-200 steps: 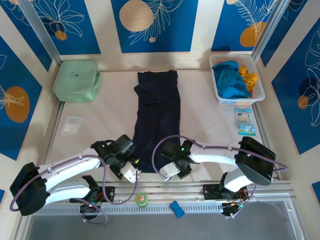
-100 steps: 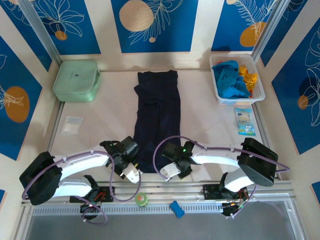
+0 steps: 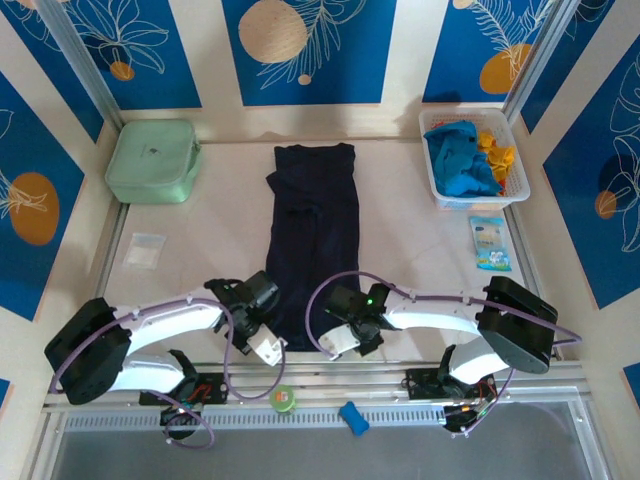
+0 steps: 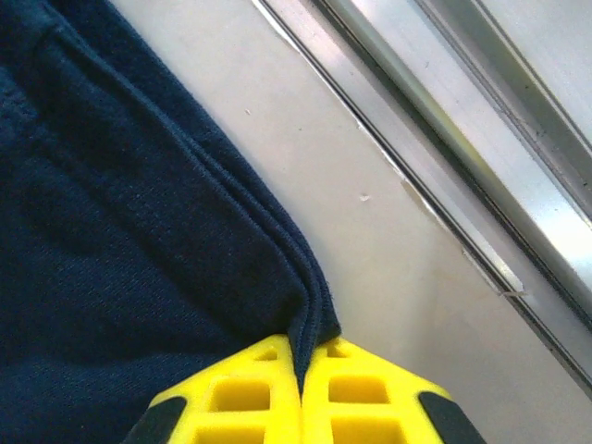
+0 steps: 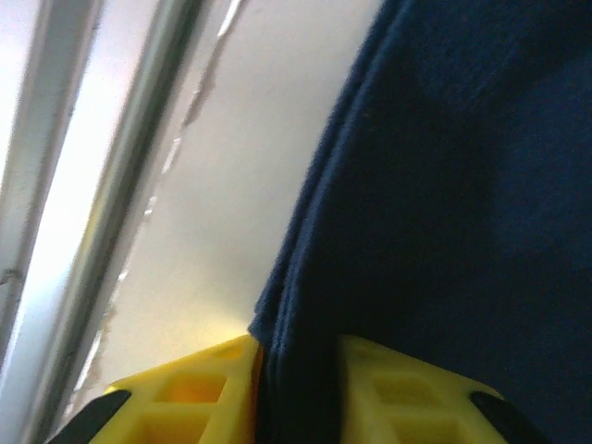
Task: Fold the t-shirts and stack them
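I'm holding the left arm and right arm low, elbows out, wrists angling inward. The left claw is pinching shut on the dark navy t-shirt; the right claw is clamping its other near corner.

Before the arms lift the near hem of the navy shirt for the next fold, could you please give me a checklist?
1. Left fingers shut on the navy shirt's near left corner: ok.
2. Right fingers shut on its near right corner: not yet, still closing.
3. Every layer of cloth caught in both grips: cannot tell.
4. Shirt lying as a flat, straight strip: ok.
5. Turquoise shirt and orange shirt out of the way in the basket: ok.
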### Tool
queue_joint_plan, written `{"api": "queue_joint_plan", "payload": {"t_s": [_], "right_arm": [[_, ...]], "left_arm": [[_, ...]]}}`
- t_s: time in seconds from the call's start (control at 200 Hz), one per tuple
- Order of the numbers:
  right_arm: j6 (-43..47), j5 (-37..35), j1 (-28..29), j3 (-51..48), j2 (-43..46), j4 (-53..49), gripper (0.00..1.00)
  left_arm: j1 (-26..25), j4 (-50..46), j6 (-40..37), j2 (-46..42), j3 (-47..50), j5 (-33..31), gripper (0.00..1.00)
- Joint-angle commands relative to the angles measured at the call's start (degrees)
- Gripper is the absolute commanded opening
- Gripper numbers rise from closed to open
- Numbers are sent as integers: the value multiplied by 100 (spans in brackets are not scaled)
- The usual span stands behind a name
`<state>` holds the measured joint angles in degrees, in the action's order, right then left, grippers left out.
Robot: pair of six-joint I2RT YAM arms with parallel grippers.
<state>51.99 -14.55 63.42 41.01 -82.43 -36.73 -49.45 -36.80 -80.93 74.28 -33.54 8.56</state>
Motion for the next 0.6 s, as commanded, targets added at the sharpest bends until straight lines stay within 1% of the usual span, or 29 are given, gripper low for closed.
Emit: {"api": "queue_joint_plan", "payload": {"t_s": [0.0, 0.14, 0.265, 0.335, 0.465, 0.595], "right_arm": [[-43, 62, -15, -58, -38, -127, 0], [-144, 177, -115, 74, 99, -440, 0], [-167, 360, -152, 142, 635, -544, 0], [-180, 514, -197, 218, 1000, -689, 0], [-206, 712, -339, 399, 1480, -1047, 0], [-180, 741, -728, 577, 1771, -1049, 0]], "left_arm": [[-8, 674, 59, 255, 127, -55, 0], [-4, 367, 222, 5, -205, -107, 0], [-43, -339, 654, -290, -843, -61, 0], [-102, -666, 1047, -529, -1195, -73, 0], [-307, -881, 1562, -1056, -1548, -284, 0], [-330, -875, 1965, -1365, -1776, -546, 0]]}}
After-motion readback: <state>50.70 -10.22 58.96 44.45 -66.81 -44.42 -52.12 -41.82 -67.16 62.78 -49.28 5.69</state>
